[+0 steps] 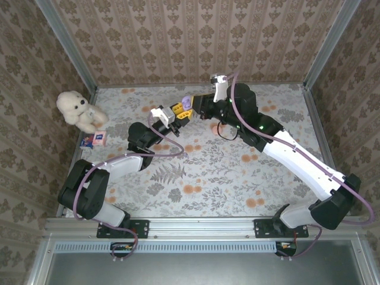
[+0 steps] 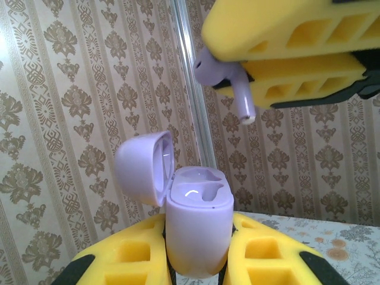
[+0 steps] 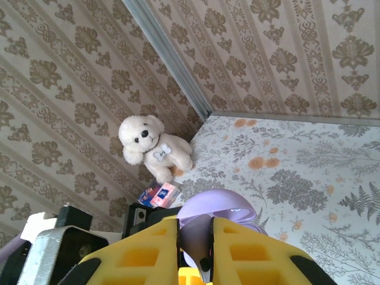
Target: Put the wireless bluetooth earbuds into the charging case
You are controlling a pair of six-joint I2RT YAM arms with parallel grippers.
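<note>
My left gripper (image 2: 199, 264) is shut on a lilac charging case (image 2: 199, 228) and holds it upright, with the lid (image 2: 142, 166) swung open to the left and both sockets bare. Just above and to the right of the case hangs a lilac earbud (image 2: 228, 80), stem down, pinched in my right gripper (image 3: 196, 252). In the right wrist view the earbud (image 3: 196, 234) sits between the yellow pads, with the case's open lid (image 3: 217, 209) right behind. From the top, both grippers meet at the table's far middle, left (image 1: 177, 114) and right (image 1: 189, 105), with the earbud (image 1: 187, 101) between them.
A white teddy bear (image 1: 80, 110) sits at the far left corner with a small pink and blue packet (image 1: 95, 139) beside it. Patterned walls close the table on three sides. The floral cloth (image 1: 208, 178) covers the table.
</note>
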